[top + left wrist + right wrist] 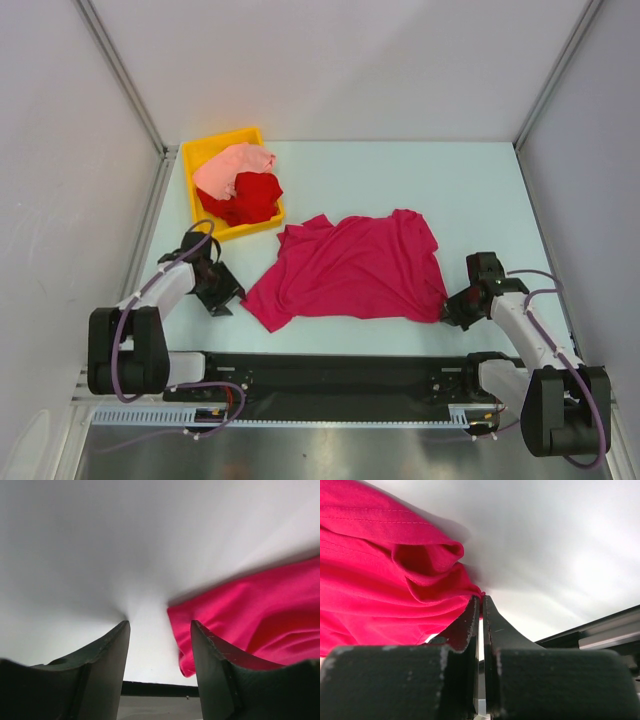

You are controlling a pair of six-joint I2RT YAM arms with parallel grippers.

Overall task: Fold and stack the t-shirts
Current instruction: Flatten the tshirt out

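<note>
Magenta shirt [350,268] spread on the tabletop [480,200]; right end effector [481,600] pinches its near-right corner, left end effector [159,626] gapes beside its left corner. Only overhead: red shirt [250,197] and pink shirt [232,167] in bin [205,153].

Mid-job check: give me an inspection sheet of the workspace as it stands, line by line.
Surface: pale table, no stains seen.
Job's things: magenta shirt spread out and wrinkled near the front; salmon-pink shirt and red shirt bunched in the yellow bin at the far left.
Clutter: nothing seen.
End effectors: left end effector open beside the magenta shirt's near left corner, nothing between its fingers; right end effector shut, apparently pinching the near right corner.
Cables: purple cables run along both arms, off the cloth.
Surroundings: white walls, metal frame posts.
</note>
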